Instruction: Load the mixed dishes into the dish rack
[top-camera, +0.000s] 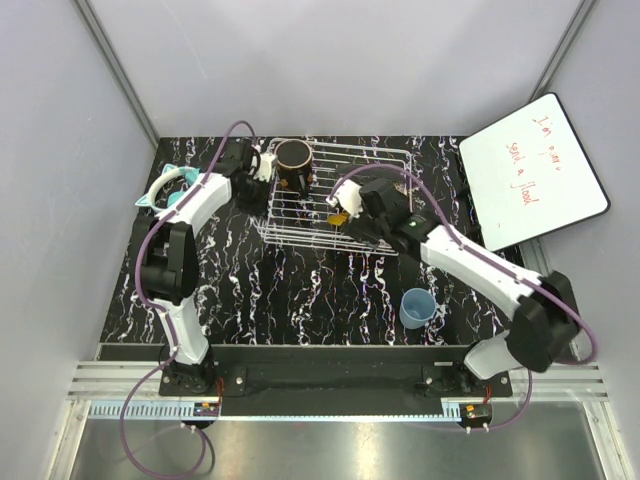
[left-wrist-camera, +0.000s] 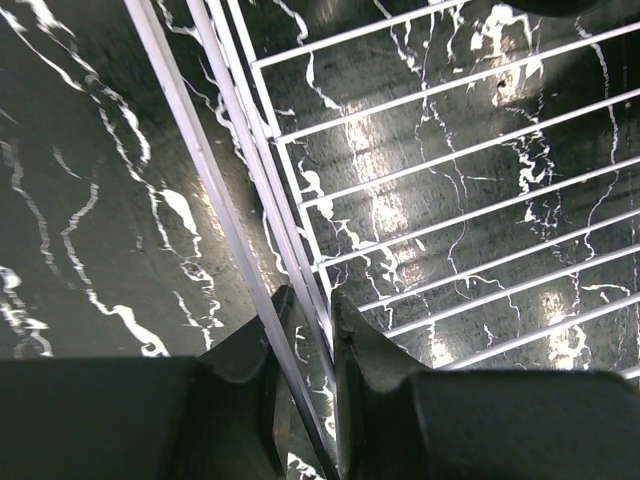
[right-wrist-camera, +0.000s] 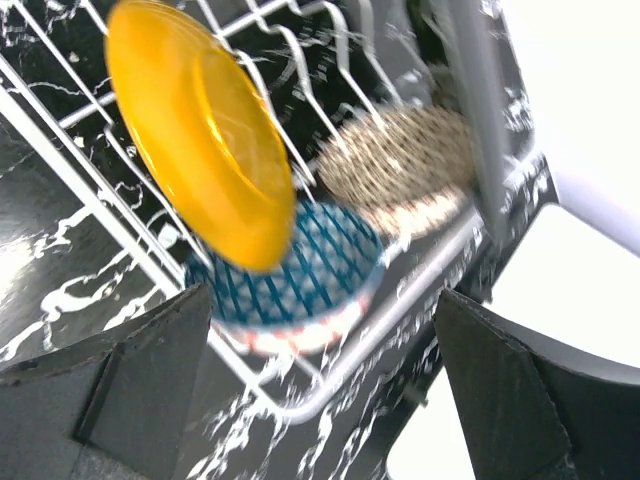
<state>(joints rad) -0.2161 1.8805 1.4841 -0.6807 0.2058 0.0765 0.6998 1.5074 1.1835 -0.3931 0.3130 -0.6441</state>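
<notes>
Left wrist view shows the left gripper (left-wrist-camera: 310, 296) pinched on the rim wire of the dish rack (left-wrist-camera: 205, 170), on its left side near the dark mug (top-camera: 293, 160). The right gripper (right-wrist-camera: 322, 296) hangs spread wide over the yellow plate (right-wrist-camera: 195, 130). The plate stands tilted on edge between tines, above the blue patterned bowl (right-wrist-camera: 300, 280) and the brown-mesh bowl (right-wrist-camera: 400, 165). The tabletop (top-camera: 300, 300) is black with white veins, enclosed by pale walls (top-camera: 300, 60). The rack's long axis runs left to right. The light-blue cup (top-camera: 417, 307) stands outside the rack.
</notes>
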